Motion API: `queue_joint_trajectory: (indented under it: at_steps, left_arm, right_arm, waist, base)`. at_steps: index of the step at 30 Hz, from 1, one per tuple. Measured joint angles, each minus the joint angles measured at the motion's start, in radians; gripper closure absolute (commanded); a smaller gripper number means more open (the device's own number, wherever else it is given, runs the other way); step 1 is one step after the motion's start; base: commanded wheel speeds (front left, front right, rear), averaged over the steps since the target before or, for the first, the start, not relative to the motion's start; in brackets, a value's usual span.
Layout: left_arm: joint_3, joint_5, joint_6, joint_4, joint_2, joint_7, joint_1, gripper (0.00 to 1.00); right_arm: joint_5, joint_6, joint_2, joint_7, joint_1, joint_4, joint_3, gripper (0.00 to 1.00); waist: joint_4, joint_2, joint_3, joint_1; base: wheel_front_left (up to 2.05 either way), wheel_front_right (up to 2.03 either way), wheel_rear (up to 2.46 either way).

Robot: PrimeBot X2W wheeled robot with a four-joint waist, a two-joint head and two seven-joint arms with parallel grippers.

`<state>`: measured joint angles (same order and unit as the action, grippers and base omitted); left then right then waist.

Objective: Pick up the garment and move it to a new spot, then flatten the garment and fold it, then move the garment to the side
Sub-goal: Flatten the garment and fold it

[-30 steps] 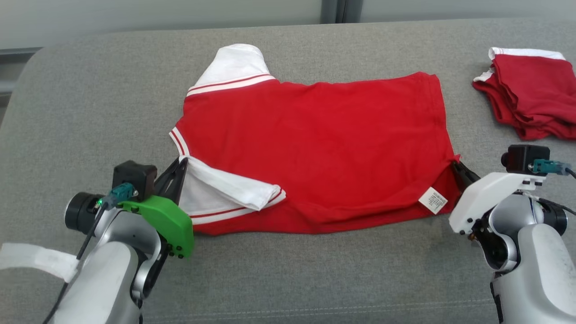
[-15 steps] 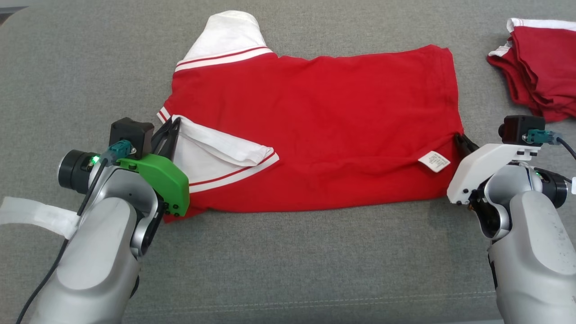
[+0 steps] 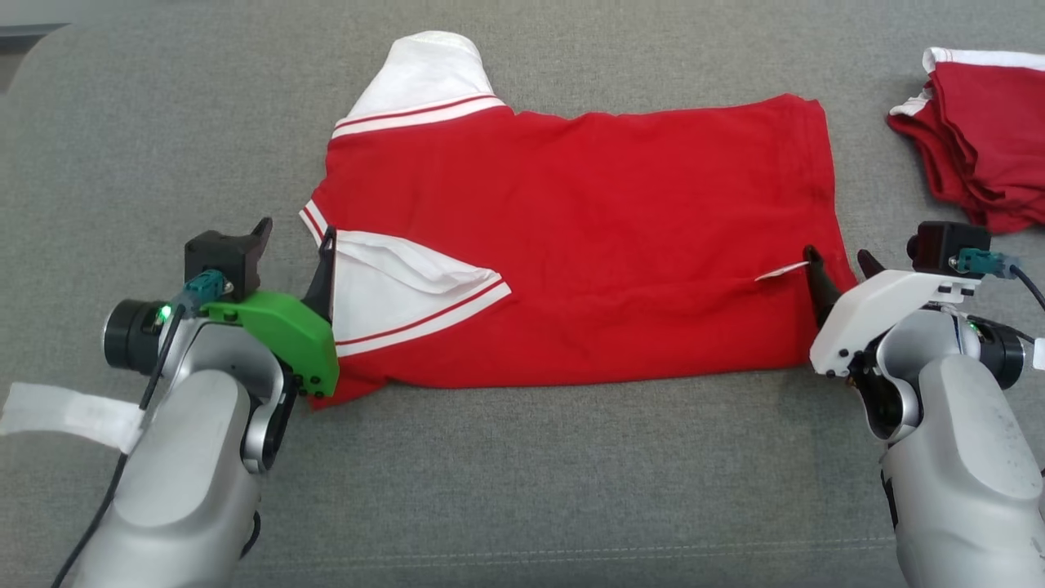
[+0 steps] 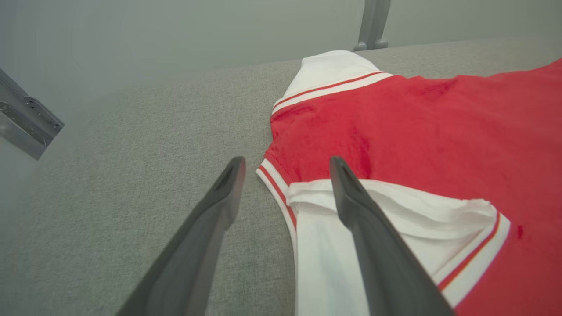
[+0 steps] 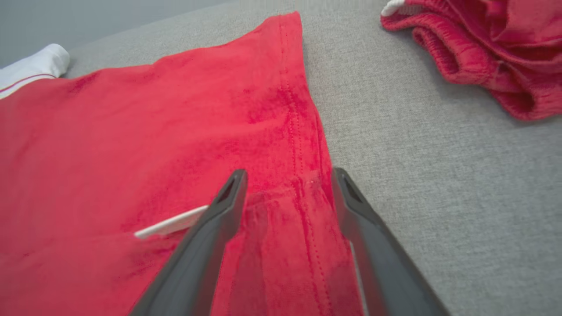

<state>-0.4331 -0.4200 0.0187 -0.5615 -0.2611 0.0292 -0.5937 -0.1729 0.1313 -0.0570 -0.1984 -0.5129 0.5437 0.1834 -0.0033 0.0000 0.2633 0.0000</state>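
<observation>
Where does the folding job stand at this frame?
Done: the shirt lies flat, its near edge and sleeve folded over the body. In hand: the left end effector and right end effector stand open at that fold's ends. Left: likely further folds, then moving it aside.

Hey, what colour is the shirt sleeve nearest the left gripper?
White sleeve, edged with a red stripe, on the red shirt; left wrist view shows it best.

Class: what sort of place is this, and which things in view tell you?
Probably a garment-folding test bench: a grey fabric-covered surface, one red shirt spread out on it, and a pile of similar red garments set aside.
</observation>
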Motion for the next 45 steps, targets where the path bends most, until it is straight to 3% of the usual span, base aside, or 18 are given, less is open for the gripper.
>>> queue_joint_trajectory:
  at_steps: [9,19,30,38,39,40,41,42,43,44,45]
  left_arm:
    - [0.001,-0.018,0.034,0.041,-0.022,0.042,0.196,0.00]
    - [-0.009,-0.037,0.076,0.129,-0.036,0.024,0.346,0.00]
    - [-0.026,-0.038,0.094,0.149,-0.034,-0.001,0.353,0.00]
    - [-0.050,-0.038,0.067,0.110,-0.022,-0.020,0.306,0.00]
    - [-0.053,-0.040,0.060,0.105,-0.019,-0.021,0.302,0.15]
    - [-0.056,-0.044,0.057,0.101,-0.016,-0.025,0.298,0.66]
    - [-0.057,-0.046,0.053,0.098,-0.013,-0.025,0.294,0.91]
    - [-0.058,-0.046,0.051,0.095,-0.011,-0.024,0.291,1.00]
    - [-0.059,-0.049,0.050,0.091,-0.010,-0.023,0.289,1.00]
    - [-0.059,-0.053,0.046,0.086,-0.009,-0.021,0.288,1.00]
    - [-0.060,-0.054,0.046,0.082,-0.008,-0.019,0.287,1.00]
  right_arm:
    - [-0.021,0.000,0.003,0.013,0.160,-0.131,0.014,0.00]
    - [-0.013,0.000,0.004,-0.007,0.247,-0.171,0.047,0.00]
    - [0.000,0.000,0.006,0.013,0.221,-0.110,0.039,0.00]
    - [0.004,0.000,0.007,0.005,0.196,-0.066,0.020,0.00]
    - [0.009,0.000,0.007,0.003,0.194,-0.061,0.022,0.00]
    - [0.010,0.000,0.007,0.002,0.190,-0.056,0.026,0.02]
    - [0.010,0.000,0.007,0.002,0.186,-0.053,0.027,0.26]
    - [0.009,0.000,0.007,0.002,0.183,-0.048,0.029,0.58]
    - [0.009,0.000,0.006,0.002,0.180,-0.045,0.029,0.87]
    - [0.009,0.000,0.006,0.004,0.179,-0.043,0.028,1.00]
    - [0.008,0.000,0.006,0.006,0.179,-0.041,0.028,1.00]
  waist:
    - [0.006,0.0000,-0.072,0.0000]
    - [0.004,0.0000,-0.096,0.0000]
    - [0.020,0.0000,-0.059,0.0000]
    - [0.027,0.0000,-0.028,0.0000]
    - [0.027,0.0000,-0.025,0.0000]
    - [0.028,0.0000,-0.022,0.0000]
    - [0.028,0.0000,-0.019,0.0000]
    - [0.029,0.0000,-0.017,0.0000]
    - [0.030,0.0000,-0.015,0.0000]
    - [0.030,0.0000,-0.014,0.0000]
    - [0.031,0.0000,-0.014,0.0000]
  base:
    - [0.00,0.00,0.00]
    - [0.00,0.00,0.00]
    - [0.00,0.00,0.00]
    - [0.00,0.00,0.00]
    - [0.00,0.00,0.00]
    - [0.00,0.00,0.00]
    - [0.00,0.00,0.00]
    - [0.00,0.00,0.00]
    - [0.00,0.00,0.00]
    - [0.00,0.00,0.00]
    - [0.00,0.00,0.00]
